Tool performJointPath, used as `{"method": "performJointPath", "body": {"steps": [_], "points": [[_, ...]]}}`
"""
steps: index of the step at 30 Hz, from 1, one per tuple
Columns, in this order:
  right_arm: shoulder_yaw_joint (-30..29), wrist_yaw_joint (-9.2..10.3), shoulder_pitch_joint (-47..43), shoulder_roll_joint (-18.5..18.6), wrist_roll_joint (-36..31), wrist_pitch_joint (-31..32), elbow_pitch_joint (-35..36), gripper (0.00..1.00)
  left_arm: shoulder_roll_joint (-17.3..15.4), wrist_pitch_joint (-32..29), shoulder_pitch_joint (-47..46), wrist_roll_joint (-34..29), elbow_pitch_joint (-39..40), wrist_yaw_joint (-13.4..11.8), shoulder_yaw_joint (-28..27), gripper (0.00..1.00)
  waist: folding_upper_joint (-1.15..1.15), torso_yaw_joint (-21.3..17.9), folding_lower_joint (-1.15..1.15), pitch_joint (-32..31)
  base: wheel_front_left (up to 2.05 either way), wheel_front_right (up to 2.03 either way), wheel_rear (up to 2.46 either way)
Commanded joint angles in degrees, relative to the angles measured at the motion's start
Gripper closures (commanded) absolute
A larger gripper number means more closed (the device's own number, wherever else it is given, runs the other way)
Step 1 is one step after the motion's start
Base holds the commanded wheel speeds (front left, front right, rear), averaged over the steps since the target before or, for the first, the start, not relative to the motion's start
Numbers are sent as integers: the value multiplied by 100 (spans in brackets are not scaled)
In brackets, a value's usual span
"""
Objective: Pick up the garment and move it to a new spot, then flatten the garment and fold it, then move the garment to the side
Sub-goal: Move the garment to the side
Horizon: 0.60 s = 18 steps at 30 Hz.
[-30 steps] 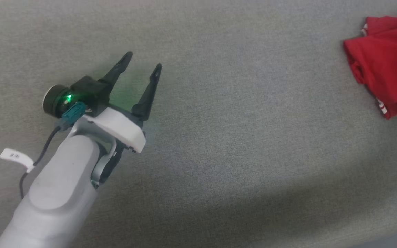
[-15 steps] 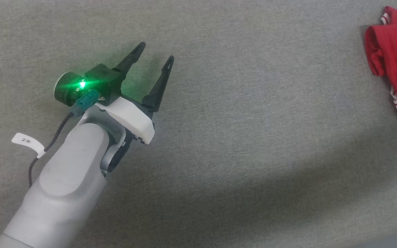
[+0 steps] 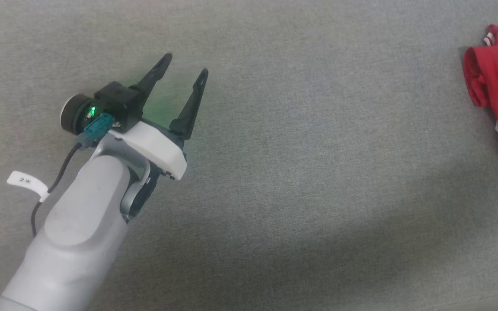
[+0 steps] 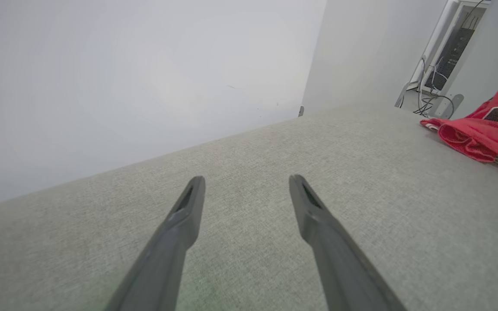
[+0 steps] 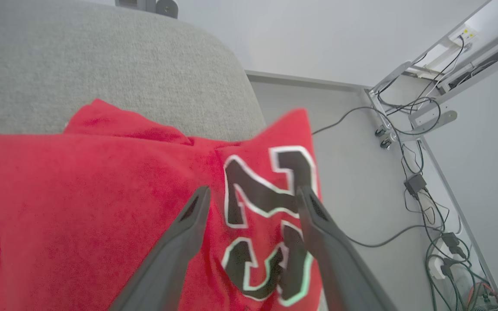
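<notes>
The red garment point(image 3: 497, 82) lies bunched at the far right edge of the grey fabric surface, with striped trim showing. In the left wrist view the garment point(image 4: 482, 129) sits at the far right. My left gripper point(image 3: 186, 65) stands open over bare grey fabric, far left of the garment; its fingertips point(image 4: 244, 183) hold nothing. My right gripper point(image 5: 251, 194) is open above the garment point(image 5: 102, 194), its fingers spread over the dark "23" print point(image 5: 266, 220). Whether the fingers touch the cloth I cannot tell.
The grey padded surface point(image 3: 301, 142) ends in a rounded edge point(image 5: 231, 65) near the garment. Beyond it lie the floor, cables and power bricks point(image 5: 417, 185) and a metal frame leg point(image 5: 404, 69). A pale wall point(image 4: 123, 65) stands behind the surface.
The head camera has shifted, so the garment sits farther toward the right edge of the picture. My left gripper stays open at about the same place.
</notes>
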<state>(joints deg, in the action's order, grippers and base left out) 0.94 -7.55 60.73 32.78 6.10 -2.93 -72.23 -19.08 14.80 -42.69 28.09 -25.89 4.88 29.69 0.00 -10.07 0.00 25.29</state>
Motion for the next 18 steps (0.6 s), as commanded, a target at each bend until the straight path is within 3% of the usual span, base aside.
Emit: {"method": "performJointPath", "body": {"steps": [1, 18], "points": [[22, 13, 62, -1, -16, -84, -10, 0, 11, 38, 110, 7, 17, 13, -61, 0, 0, 76, 0, -109, 0, 0, 0], [495, 13, -455, -491, 318, -1012, 259, 0, 69, 42, 1755, -249, 933, 30, -1429, 0, 0, 579, 0, -1278, 0, 0, 0]]}}
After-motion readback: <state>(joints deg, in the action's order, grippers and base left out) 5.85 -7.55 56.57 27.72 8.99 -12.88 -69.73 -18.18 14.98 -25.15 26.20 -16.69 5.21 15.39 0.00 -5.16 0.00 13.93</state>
